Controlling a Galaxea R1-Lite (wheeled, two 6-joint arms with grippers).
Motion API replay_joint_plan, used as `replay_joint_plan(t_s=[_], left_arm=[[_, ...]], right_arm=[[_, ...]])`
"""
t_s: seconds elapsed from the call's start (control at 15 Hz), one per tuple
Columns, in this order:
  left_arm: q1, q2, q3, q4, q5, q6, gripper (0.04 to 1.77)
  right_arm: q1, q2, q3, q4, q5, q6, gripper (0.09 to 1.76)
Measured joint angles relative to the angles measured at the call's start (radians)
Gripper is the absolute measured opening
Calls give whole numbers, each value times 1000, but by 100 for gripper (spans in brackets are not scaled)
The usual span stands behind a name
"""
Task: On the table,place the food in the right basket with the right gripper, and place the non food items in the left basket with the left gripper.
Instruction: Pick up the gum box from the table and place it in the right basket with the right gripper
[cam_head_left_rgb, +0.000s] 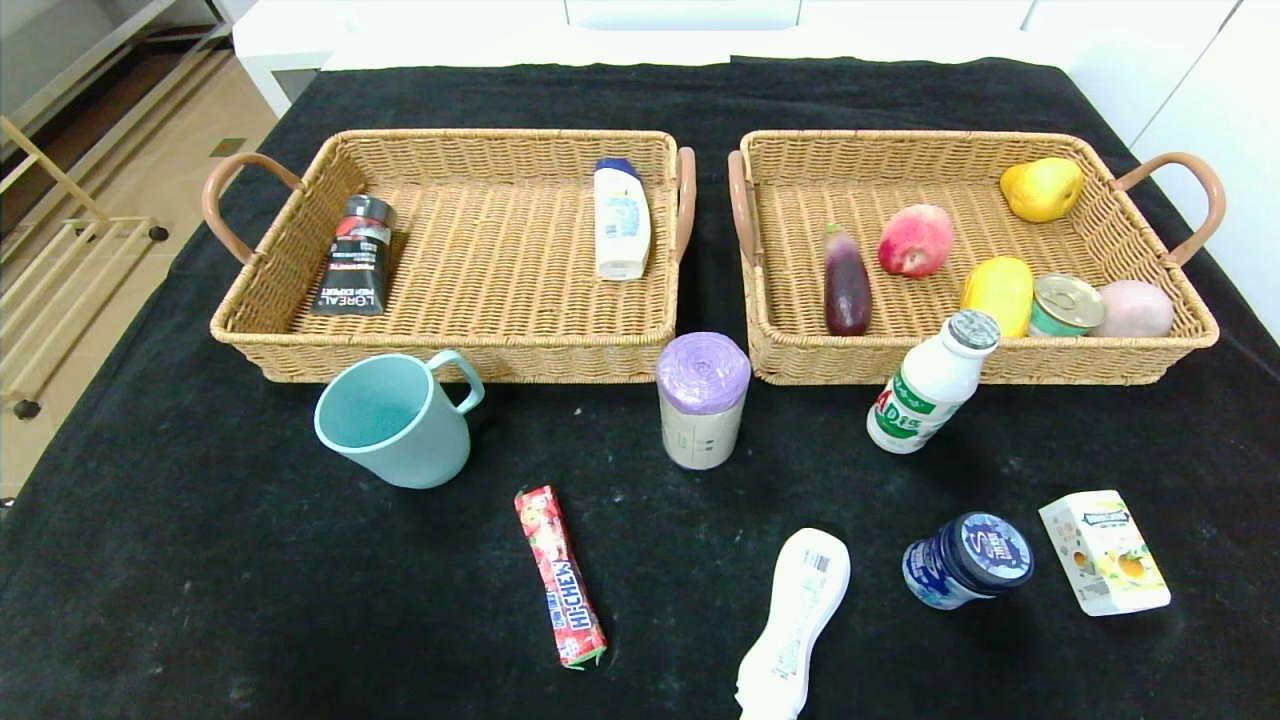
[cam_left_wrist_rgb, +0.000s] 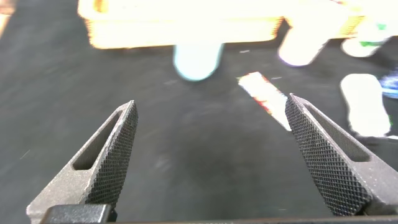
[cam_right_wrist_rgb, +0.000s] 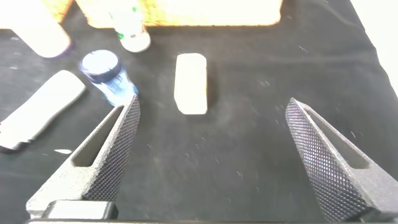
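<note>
On the black-draped table (cam_head_left_rgb: 150, 560), seven loose items are seen in front of two wicker baskets. The teal mug (cam_head_left_rgb: 392, 420) stands just before the left basket (cam_head_left_rgb: 450, 345), and the beige roll with purple top (cam_head_left_rgb: 702, 400) stands upright near the gap between the baskets. The white milk bottle (cam_head_left_rgb: 930, 385) is upright against the front wall of the right basket (cam_head_left_rgb: 960, 358). Nearer the robot, the red candy stick (cam_head_left_rgb: 559, 575), the slim white bottle (cam_head_left_rgb: 795, 620), the blue-lidded jar (cam_head_left_rgb: 967, 560) and the pale yellow carton (cam_head_left_rgb: 1104, 552) are set apart from one another. The left gripper (cam_left_wrist_rgb: 211, 143) is held wide open and empty above bare cloth, short of the candy stick. The right gripper (cam_right_wrist_rgb: 211, 143) is likewise spread wide and empty, short of the carton and jar.
</note>
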Motion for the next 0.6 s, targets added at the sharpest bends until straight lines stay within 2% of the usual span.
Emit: replay_joint_plan(t_s=[0.2, 0.4, 0.6], left_arm=[[-56, 148, -69, -28, -74, 5, 172], [-117, 317, -109, -132, -123, 10, 172], [-249, 489, -158, -190, -137, 14, 172]], right_arm=[[32, 139, -35, -115, 17, -3, 171], [63, 293, -77, -162, 20, -15, 171], [158, 440, -143, -169, 16, -17, 171]])
